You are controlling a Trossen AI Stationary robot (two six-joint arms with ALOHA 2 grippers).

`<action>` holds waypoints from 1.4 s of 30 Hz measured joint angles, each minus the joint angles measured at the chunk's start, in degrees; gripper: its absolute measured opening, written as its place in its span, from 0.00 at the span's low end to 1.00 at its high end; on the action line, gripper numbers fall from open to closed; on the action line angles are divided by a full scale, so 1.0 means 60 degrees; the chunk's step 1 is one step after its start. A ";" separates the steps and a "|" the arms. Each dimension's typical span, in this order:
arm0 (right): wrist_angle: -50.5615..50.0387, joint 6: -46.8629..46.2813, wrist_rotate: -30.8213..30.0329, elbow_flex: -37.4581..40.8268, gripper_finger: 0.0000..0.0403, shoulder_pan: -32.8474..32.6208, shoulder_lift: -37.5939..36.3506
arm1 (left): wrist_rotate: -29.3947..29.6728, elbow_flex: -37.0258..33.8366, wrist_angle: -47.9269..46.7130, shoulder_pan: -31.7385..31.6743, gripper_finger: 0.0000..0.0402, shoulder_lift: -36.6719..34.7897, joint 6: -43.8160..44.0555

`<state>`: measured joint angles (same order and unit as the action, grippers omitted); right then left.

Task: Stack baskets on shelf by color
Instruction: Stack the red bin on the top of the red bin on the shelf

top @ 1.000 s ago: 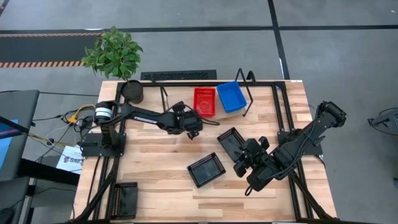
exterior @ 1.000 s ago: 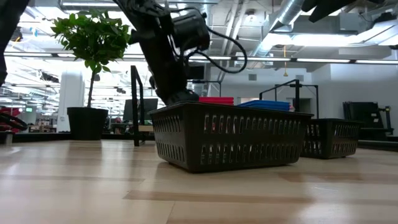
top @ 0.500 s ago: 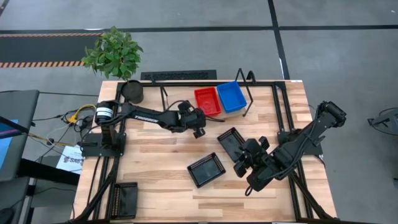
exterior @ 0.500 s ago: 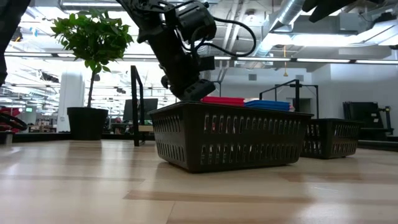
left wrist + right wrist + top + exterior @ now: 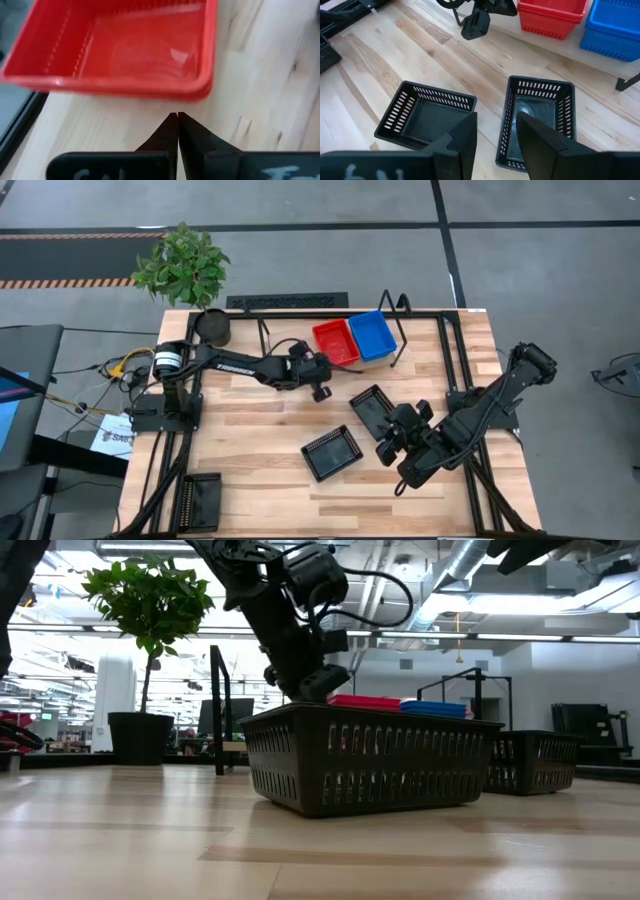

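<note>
Left tool at the red basket on the shelf; right tool waiting over two black baskets.

Left tool [image 5: 322, 373], fingers clenched together and empty, sits just beside the near rim of the red basket [image 5: 334, 342], which stands on the shelf [image 5: 300, 340] touching the blue basket [image 5: 373, 335]. Right tool [image 5: 398, 432], fingers parted and holding nothing, hangs above the counter [image 5: 250, 440] near two black baskets [image 5: 332, 453] [image 5: 372, 408] lying apart. A third black basket [image 5: 202, 502] rests at the counter's near left corner. A potted plant [image 5: 184, 270] stands at the far left.
</note>
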<state>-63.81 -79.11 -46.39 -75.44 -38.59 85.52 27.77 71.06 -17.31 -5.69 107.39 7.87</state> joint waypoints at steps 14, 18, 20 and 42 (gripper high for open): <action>-0.0045 0.0009 -0.0007 0.0000 0.39 -0.0007 0.0000 | 0.1364 0.3084 -0.5315 0.1535 0.00 -0.1412 0.0826; 0.0017 0.0011 -0.0021 0.0078 0.39 -0.0007 0.0007 | 0.3507 0.3006 -0.6426 0.2538 0.00 -0.2831 0.2329; 0.0018 0.0007 -0.0018 0.0237 0.39 -0.0007 0.0011 | 0.4661 0.2631 -0.6866 0.3077 0.00 -0.3530 0.3406; 0.0106 0.0004 0.0000 0.0433 0.39 0.0007 0.0025 | 0.6633 -0.2547 -0.8198 0.4262 0.00 -0.5978 1.1817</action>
<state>-63.18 -79.09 -46.39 -72.84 -38.54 85.67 67.56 55.78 -66.50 19.88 71.53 78.78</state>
